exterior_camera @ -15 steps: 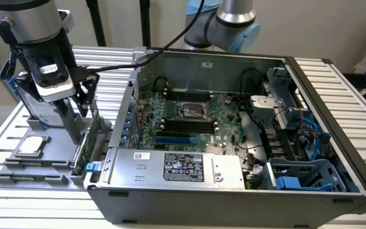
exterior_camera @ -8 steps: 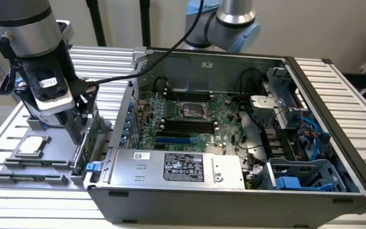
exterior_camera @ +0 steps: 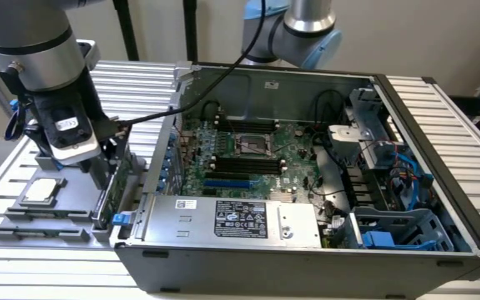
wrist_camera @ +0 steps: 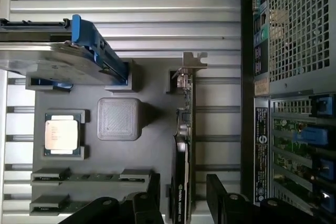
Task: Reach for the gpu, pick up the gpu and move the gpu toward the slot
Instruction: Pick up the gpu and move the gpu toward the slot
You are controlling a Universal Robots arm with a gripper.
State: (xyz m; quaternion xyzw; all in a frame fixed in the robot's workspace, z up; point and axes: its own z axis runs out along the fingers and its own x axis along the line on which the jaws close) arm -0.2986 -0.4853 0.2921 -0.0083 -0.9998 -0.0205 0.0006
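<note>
Gripper [wrist_camera: 184, 179]: fingers [wrist_camera: 215, 195] spread, one on each side of the gpu [wrist_camera: 182, 129], with a gap showing on both sides. The gpu stands on edge in the grey tray [wrist_camera: 152, 145], its silver bracket at the end away from the gripper. Further along the tray are a ribbed block [wrist_camera: 118, 119], a processor [wrist_camera: 62, 135] and a hard drive [wrist_camera: 52, 59]. The open case [exterior_camera: 307, 259] sits just beside the tray.
</note>
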